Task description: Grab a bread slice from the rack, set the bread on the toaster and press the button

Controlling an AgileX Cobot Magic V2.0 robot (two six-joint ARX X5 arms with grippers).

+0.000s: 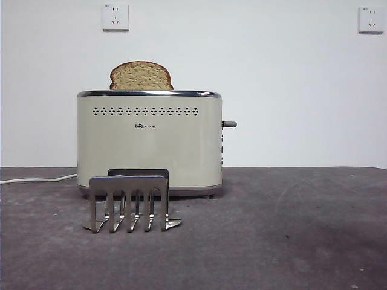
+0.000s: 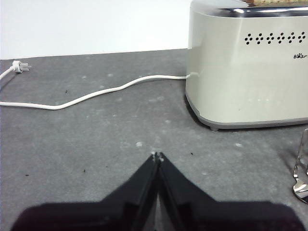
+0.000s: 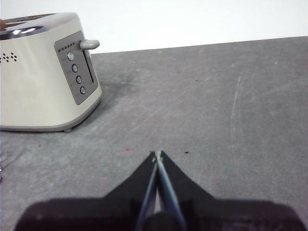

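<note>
Dark grey, scuffed tabletop (image 1: 302,229) running back to a plain white wall (image 1: 290,84) with two white wall sockets (image 1: 115,17) up high. Biggest thing on it is the cream toaster (image 1: 149,142), sitting toward the back edge, left of centre, long side facing front, so its long axis runs left to right. The slice of bread (image 1: 141,76) stands upright in the top slot, domed crust up, broad face to the front. The toast rack (image 1: 128,202) sits just in front of the toaster, comb side forward, no bread in it. White cord (image 2: 91,95) trails off toward the left edge. The lever knob (image 1: 229,124) pokes out sideways from the toaster's right end, near the top. Left gripper (image 2: 157,155) and right gripper (image 3: 157,154) both hang low over bare table, jaws pressed together, gripping nothing.
</note>
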